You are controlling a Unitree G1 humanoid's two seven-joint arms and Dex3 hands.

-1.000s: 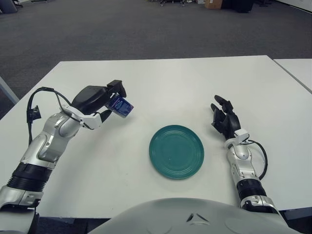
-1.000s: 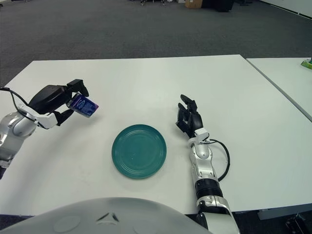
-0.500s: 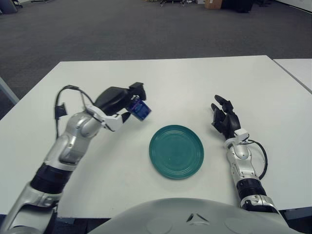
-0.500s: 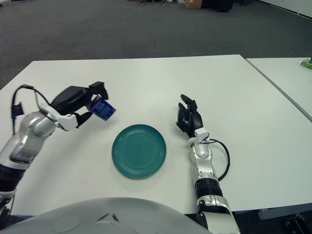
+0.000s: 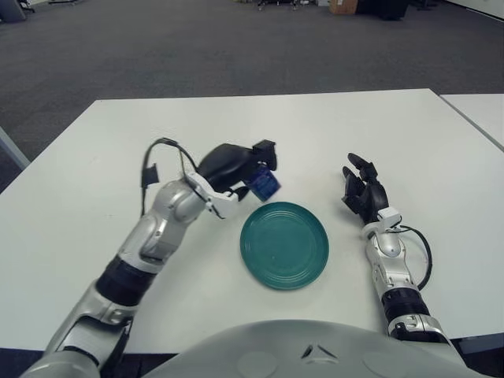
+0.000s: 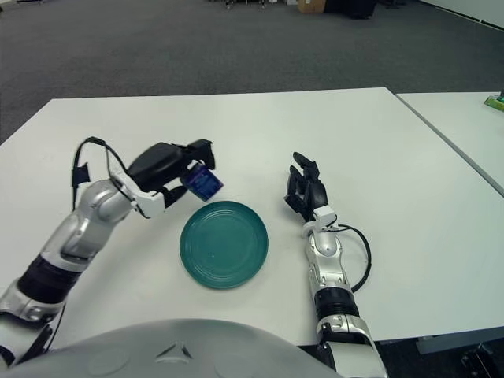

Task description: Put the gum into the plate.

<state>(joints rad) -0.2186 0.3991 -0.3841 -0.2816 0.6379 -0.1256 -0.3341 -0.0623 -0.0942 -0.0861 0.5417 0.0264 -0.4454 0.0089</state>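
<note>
Left hand (image 5: 236, 167) grips gum (image 5: 264, 184) above worktop (image 5: 315, 134), just off plate (image 5: 285, 244) rim. Right hand (image 5: 361, 190) idle, fingers relaxed, beside plate's right. Risk: early release drops gum outside plate.

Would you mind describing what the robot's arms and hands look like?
Both arms are silver-grey metal segments with black joint bands. Each robot hand, left and right, is black with three fingers on a white wrist piece. A black cable loops free above the left forearm, and another curls beside the right forearm.
</note>
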